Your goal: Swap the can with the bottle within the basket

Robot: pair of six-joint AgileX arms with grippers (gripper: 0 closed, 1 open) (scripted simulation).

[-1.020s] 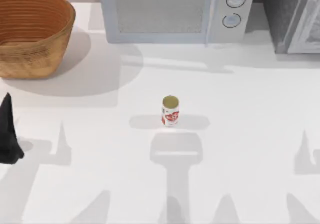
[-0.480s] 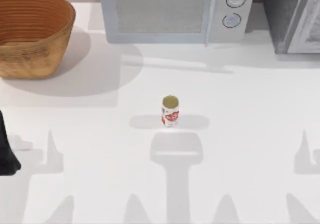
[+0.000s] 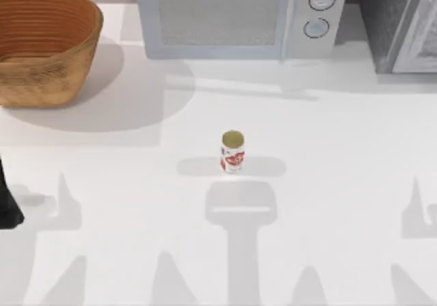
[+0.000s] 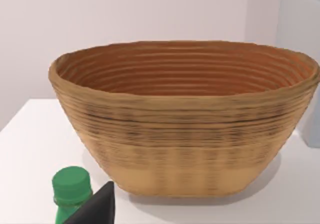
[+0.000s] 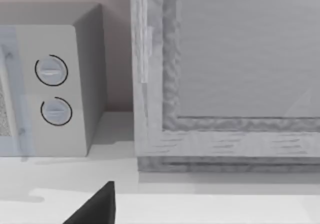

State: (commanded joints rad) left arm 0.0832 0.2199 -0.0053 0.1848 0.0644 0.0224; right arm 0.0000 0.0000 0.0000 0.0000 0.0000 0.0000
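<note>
The can [image 3: 233, 151], white with red marks and a gold-tan top, stands upright near the middle of the table, with no gripper close to it. The woven orange-brown basket [image 3: 46, 46] sits at the back left; what its inside shows is bare ribbed wall [image 4: 185, 119]. A green bottle [image 4: 71, 190] stands on the table in front of the basket, outside it. My left gripper [image 3: 7, 202] is a dark shape at the table's left edge, and its dark tip [image 4: 97, 209] lies right beside the bottle. My right gripper [image 5: 97, 206] faces the appliances at the back right.
A grey microwave [image 3: 239, 16] with two round knobs [image 5: 52, 89] stands along the back edge. A second grey appliance [image 3: 403, 26] fills the back right corner [image 5: 225, 79]. Open white tabletop [image 3: 328, 183] surrounds the can.
My left gripper has slid further left, toward the edge of the top view. The can and basket have not moved.
</note>
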